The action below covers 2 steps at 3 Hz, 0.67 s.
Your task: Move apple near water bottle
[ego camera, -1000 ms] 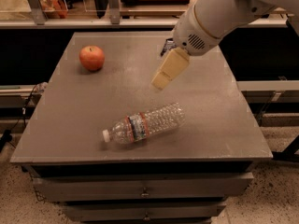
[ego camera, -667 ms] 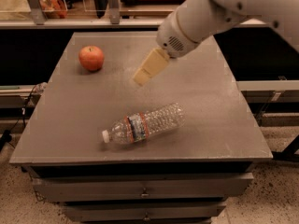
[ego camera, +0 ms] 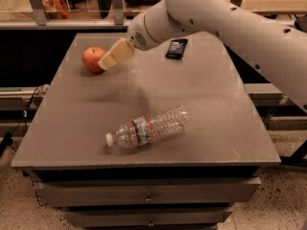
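The apple (ego camera: 92, 59) is red-orange and sits at the far left of the grey table (ego camera: 72, 123). The water bottle (ego camera: 148, 127) lies on its side near the table's front middle, white cap pointing left. My gripper (ego camera: 106, 63) hangs from the white arm that reaches in from the right. Its cream-coloured tip is right beside the apple's right side, well above the table.
A small black packet (ego camera: 176, 48) lies at the back of the table, right of the arm's wrist. Drawers (ego camera: 148, 195) sit under the table top. Shelving and a rail run behind the table.
The arm has swung left across the table, bringing the gripper from the table's middle to the apple's right side. The black packet, hidden before, now shows. The apple and bottle have not moved.
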Motion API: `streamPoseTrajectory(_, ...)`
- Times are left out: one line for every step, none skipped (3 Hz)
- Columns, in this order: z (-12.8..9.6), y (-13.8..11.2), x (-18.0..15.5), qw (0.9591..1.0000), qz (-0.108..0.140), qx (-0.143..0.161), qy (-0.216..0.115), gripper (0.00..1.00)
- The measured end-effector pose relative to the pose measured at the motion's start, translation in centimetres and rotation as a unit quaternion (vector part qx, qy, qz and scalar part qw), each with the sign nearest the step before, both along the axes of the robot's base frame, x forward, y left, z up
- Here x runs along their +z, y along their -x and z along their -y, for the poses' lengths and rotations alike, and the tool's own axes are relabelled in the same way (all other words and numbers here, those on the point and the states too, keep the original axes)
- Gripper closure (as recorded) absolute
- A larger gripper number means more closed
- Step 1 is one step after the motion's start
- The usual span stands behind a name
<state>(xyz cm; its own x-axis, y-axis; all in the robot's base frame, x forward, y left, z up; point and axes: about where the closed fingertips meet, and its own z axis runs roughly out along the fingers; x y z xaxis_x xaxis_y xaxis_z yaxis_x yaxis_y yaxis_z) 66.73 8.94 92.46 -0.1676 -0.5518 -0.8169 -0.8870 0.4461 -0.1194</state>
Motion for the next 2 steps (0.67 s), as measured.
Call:
streamPoseTrajectory(-3.2, -2.6, -1.1, 0.9998, -0.001, -0.001, -0.022, 0.00)
streamPoseTrajectory(-6.6, -4.8, -3.2, 0.9991, -0.012, 0.002, -0.042, 0.00)
